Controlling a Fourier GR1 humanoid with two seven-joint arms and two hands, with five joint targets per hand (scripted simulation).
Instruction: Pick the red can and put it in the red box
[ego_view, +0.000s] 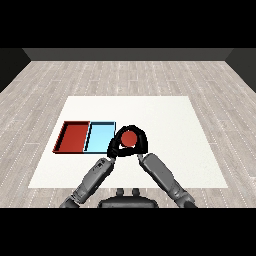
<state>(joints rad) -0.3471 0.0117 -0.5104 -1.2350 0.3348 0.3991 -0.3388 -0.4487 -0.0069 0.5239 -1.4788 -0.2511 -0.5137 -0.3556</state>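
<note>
The red can (129, 138) stands upright in the middle of the white table (170, 120), just right of the light blue tray (99, 136). My left hand (114, 146) curls round the can's left side, close to the blue tray's right rim. From the other side my right hand (143, 143) curls round it, and its fingers arch over the can's far edge. Only the can's round red top shows between the two hands. The red tray (74, 136) lies left of the blue one, with nothing in it.
The two trays sit side by side at the table's left. Grey wooden floor surrounds the table on all sides.
</note>
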